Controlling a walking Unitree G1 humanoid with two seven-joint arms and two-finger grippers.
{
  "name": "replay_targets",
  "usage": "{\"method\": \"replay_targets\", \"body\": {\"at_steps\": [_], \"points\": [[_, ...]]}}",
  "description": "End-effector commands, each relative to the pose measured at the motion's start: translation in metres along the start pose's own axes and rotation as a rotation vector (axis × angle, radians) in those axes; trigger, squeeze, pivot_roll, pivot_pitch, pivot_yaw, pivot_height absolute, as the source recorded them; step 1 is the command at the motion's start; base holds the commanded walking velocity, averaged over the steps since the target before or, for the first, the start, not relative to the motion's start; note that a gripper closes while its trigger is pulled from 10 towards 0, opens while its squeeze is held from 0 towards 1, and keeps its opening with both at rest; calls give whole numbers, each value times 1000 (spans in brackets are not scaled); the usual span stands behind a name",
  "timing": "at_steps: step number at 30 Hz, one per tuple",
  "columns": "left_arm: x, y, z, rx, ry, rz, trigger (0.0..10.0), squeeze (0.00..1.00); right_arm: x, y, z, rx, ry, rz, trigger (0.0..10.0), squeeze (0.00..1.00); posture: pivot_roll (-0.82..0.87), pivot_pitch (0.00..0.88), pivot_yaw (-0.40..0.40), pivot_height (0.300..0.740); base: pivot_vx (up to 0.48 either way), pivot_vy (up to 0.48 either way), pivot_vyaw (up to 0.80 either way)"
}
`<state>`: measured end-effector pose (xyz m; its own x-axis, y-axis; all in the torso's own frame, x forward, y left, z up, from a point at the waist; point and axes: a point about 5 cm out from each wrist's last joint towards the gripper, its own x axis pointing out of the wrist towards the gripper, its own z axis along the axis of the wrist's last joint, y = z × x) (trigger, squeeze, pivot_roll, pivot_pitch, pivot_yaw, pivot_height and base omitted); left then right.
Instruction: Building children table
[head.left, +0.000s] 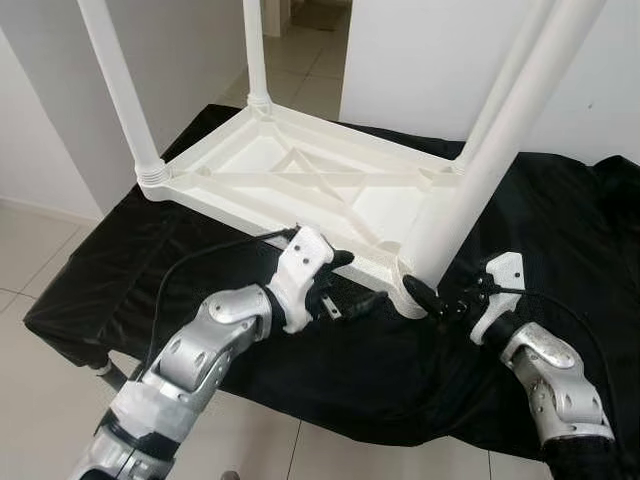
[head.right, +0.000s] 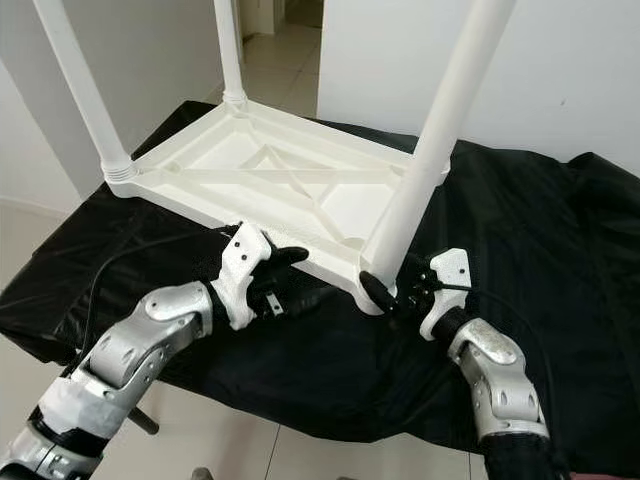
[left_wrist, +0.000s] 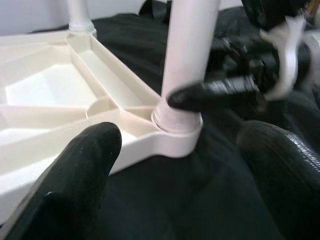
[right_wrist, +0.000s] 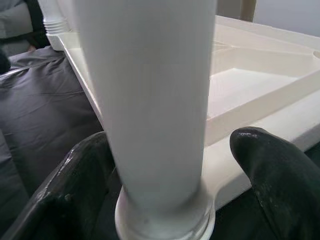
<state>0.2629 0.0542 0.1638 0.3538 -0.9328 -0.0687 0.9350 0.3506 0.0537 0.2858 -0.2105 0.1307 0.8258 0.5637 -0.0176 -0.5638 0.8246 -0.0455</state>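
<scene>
left hand (head.left: 345, 285) spread, right hand (head.left: 430, 298) spread

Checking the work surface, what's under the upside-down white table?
A black cloth lies under the upside-down white table, draped over the edges. Whatever supports the cloth is covered.

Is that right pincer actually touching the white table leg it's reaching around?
Cannot tell. The right wrist view shows its fingers either side of the leg, but no plain contact or gap.
</scene>
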Motion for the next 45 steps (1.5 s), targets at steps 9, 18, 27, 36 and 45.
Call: {"method": "replay_targets", "body": {"at_steps": [9,18,27,36,45], "points": [[-2,-18,-10,4,59,-161,10000,0,26,-12,-2,-9,29,78,10000,0,-32,0,-51,740,0,0,0],[0,-16,-6,8,48,-139,10000,0,26,-18,-8,-16,60,93,0,0,-30,0,-56,740,0,0,0],[0,-13,-5,-1,30,-97,10000,0,18,-25,-13,-28,52,-59,4941,0,-44,0,-54,740,0,0,0],[2,5,3,10,-27,17,10000,0,15,-19,-13,-37,10,-390,10000,0,-69,0,-38,740,0,0,0],[5,22,9,37,-75,150,10000,0,7,-19,-16,56,-34,-734,10000,0,-78,0,-32,740,0,0,0]]}}
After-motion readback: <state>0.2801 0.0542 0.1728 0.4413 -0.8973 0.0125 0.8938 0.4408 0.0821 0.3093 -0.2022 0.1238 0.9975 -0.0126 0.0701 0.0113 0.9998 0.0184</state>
